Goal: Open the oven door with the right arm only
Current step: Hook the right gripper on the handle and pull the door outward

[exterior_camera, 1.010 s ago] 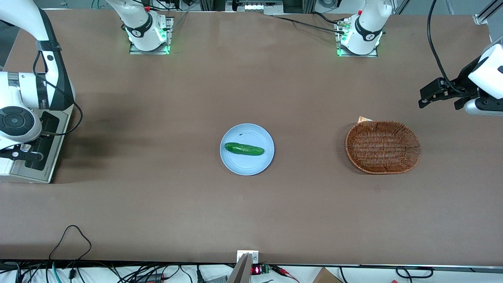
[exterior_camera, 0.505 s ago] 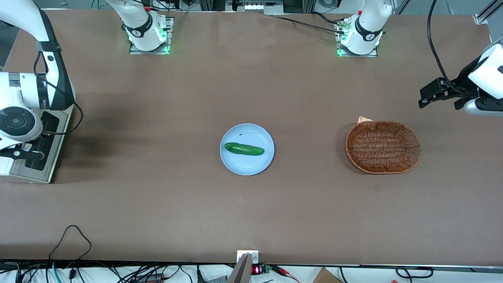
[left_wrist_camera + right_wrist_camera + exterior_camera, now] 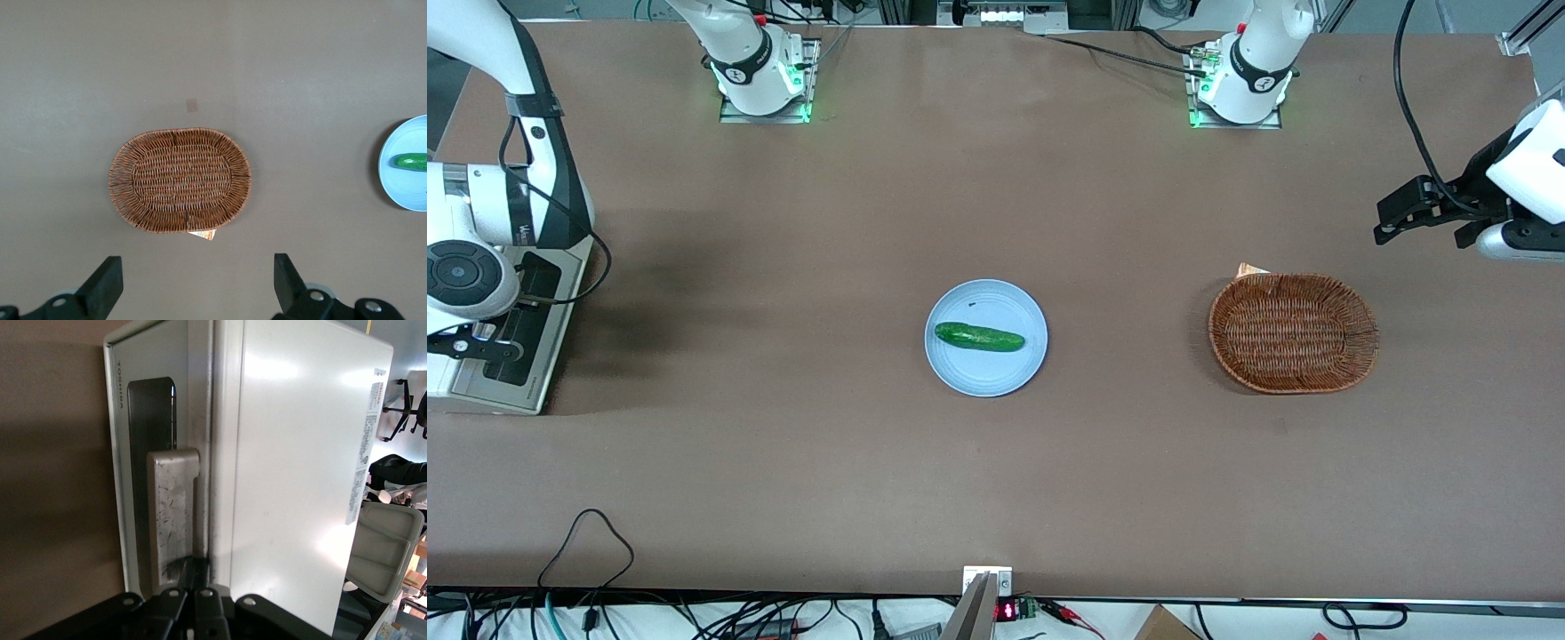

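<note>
Right arm (image 3: 480, 204) is out at its own end of the bench (image 3: 783, 462), bent down over the toaster oven (image 3: 443, 387). The gripper (image 3: 195, 568) sits at the top edge of the oven door (image 3: 127, 487), right at one end of the bar handle (image 3: 173, 513). The fingers (image 3: 200, 570) look pressed together, not wrapped round the bar, tips in the seam between handle end and white oven body (image 3: 293, 473). Contact with the handle is hard to confirm.

The door looks shut, its frame flush against the body. The dark window (image 3: 150, 420) faces the middle of the bench.

Mid-bench: a light blue plate (image 3: 987, 373) with a cucumber (image 3: 978, 337) lying flat across it, well apart from the oven.

Toward the parked arm's end: an oval wicker basket (image 3: 1294, 333), with a small paper tag (image 3: 1249, 269) poking out at its rim, on the edge farther from the front camera.
</note>
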